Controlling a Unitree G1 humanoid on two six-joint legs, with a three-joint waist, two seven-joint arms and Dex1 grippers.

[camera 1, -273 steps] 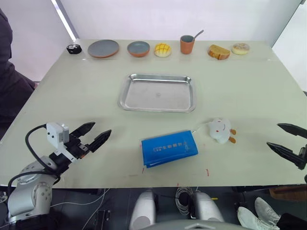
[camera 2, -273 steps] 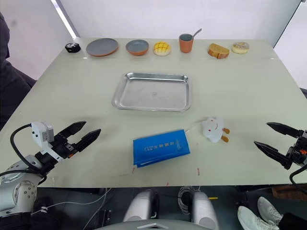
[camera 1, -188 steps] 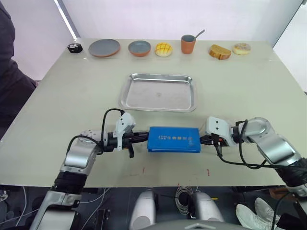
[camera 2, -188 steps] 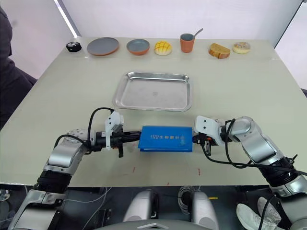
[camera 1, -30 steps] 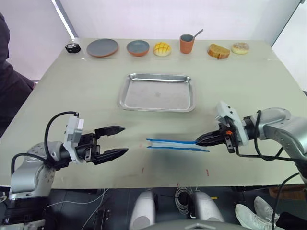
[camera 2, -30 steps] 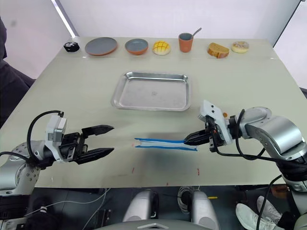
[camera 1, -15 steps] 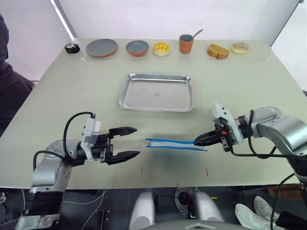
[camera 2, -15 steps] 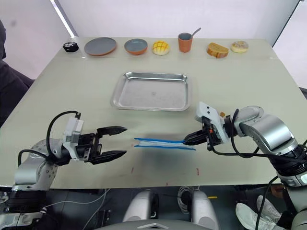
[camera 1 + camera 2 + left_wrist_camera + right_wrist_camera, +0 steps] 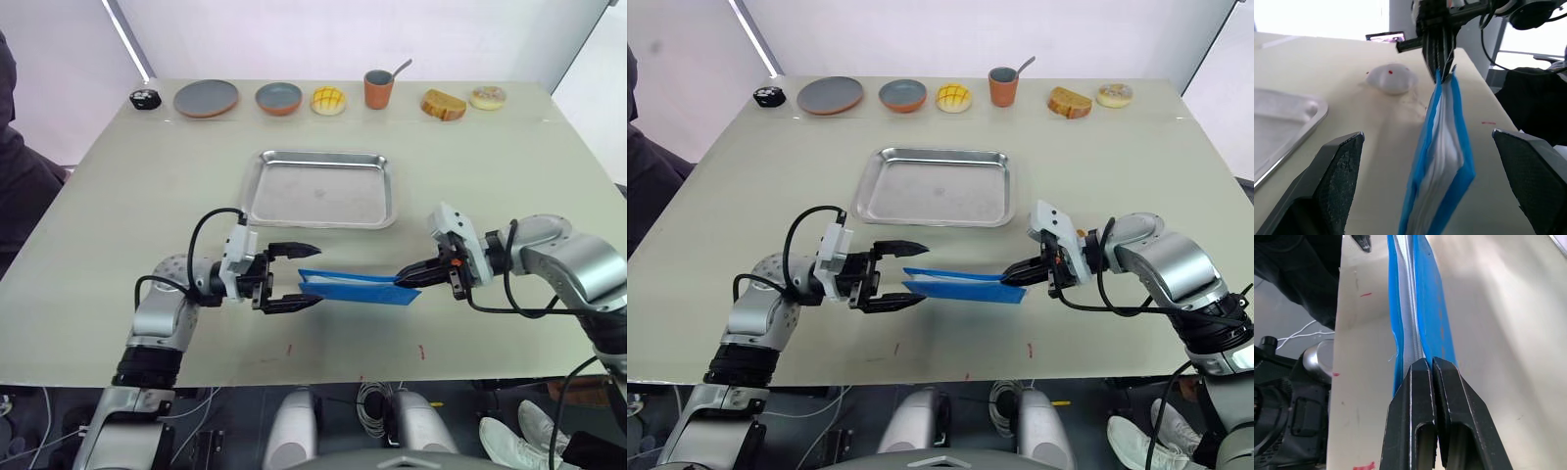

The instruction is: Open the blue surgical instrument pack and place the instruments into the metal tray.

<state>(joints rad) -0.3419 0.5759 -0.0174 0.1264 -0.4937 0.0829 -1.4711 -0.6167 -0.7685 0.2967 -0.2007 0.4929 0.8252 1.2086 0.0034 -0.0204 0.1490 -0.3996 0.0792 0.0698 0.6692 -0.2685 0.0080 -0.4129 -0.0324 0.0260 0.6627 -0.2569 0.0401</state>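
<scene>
The blue surgical instrument pack (image 9: 353, 287) hangs level just above the table, in front of the metal tray (image 9: 321, 188). My right gripper (image 9: 404, 282) is shut on the pack's right end, and the right wrist view shows both fingers pinching the blue edge (image 9: 1425, 308). My left gripper (image 9: 313, 275) is open, with its two fingers straddling the pack's left end (image 9: 1442, 147) without touching it. The pale lining shows between the blue layers. The instruments are hidden inside the pack. The tray is empty.
Along the far edge stand a grey plate (image 9: 206, 98), a bowl (image 9: 279, 98), a yellow bun (image 9: 330, 100), a cup with a spoon (image 9: 378, 88), toast (image 9: 443, 104) and a doughnut (image 9: 487, 97). A white plush toy (image 9: 1392, 78) lies near my right gripper. A person sits at the left edge (image 9: 15, 166).
My left gripper has moved right, from well short of the pack to around its left end, staying open. The right gripper keeps its grip and has barely shifted.
</scene>
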